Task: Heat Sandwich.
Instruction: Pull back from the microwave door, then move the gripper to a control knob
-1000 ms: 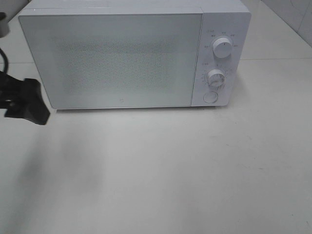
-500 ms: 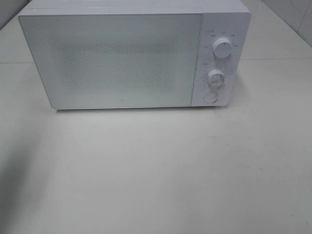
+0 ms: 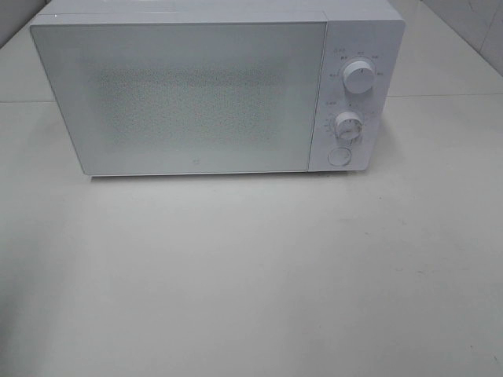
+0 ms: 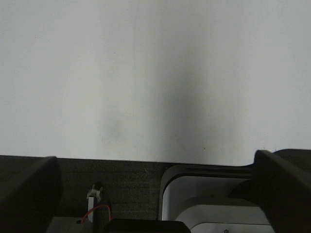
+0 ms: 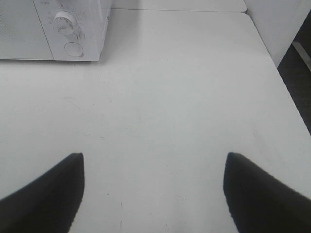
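White plastic is filling the high view, where the microwave (image 3: 212, 86) is sitting on the pale table (image 3: 251, 275) with its speckled door (image 3: 189, 98) shut flush against the control panel.

The one change is on the door's hinge side. 1 second ago the left gripper was showing as a dark shape just beside the microwave's lower left corner. Half a second ago it was already gone from there, and now no arm is appearing in the high view at all.

In its wrist view the left gripper (image 4: 154, 158) is hanging with its jaws spread wide and nothing between them, looking at bare table and the table's edge, well apart from the microwave. The right gripper (image 5: 154, 155) is likewise standing wide and empty, hovering in front of the microwave's panel side, with the panel visible beyond it.

The sandwich is not showing in any view. The table in front of the microwave is bare, and the door is too frosted to see through, so I cannot tell whether it is inside.

My reading is that the left arm is pulling clear after dealing with the door. With the door closed, what is probably remaining is on the panel. The upper dial (image 3: 359, 78), the lower dial (image 3: 346, 126) and the round button (image 3: 339, 156) are all lying nearer the right gripper.
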